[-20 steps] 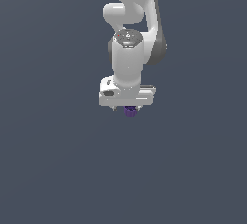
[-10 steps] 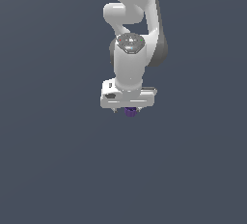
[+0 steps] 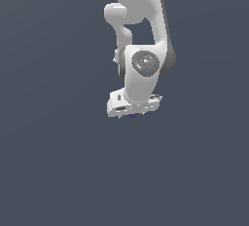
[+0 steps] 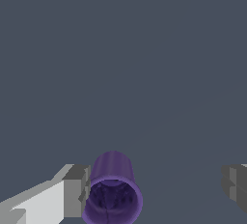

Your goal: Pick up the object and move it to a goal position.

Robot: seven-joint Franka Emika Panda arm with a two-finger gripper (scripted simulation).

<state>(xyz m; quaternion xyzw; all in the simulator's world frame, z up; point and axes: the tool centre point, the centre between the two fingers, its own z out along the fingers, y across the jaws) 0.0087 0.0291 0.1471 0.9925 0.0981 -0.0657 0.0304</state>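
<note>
— Since half a second ago, we see the arm (image 3: pixel 141 20) drop a little and drift toward the exterior view's right, and the wrist has turned, so the gripper (image 3: pixel 135 113) now sits slanted rather than square to that camera.

— Agreed. And the object (image 3: pixel 131 117)? A second ago it hung plainly below the hand.

— Now we make out only a small purple sliver tucked under the lower edge of the white hand. From the exterior view we cannot read how far the jaws stand apart; the hand hides them.

— Behind the arm we see nothing but a flat grey-blue ground (image 3: pixel 48 171), and we cannot tell whether the purple piece touches it.

— Then we turn to the wrist view. There the object (image 4: pixel 113 191) shows clearly: a dark purple cylinder, its hollow mouth facing the camera, the inside mottled.

— One finger (image 4: pixel 75 191), grey at the tip with white behind it, lies right against the cylinder's side. We would call that touching.

— And the other finger (image 4: pixel 234 184) stands well apart from it, at the far edge of the picture, with bare grey ground between.

— So for the gripper (image 4: pixel 154 189) we say the jaws are spread wide, clamping nothing, the cylinder resting against one finger only.

— Yes, we settle on that.
</note>
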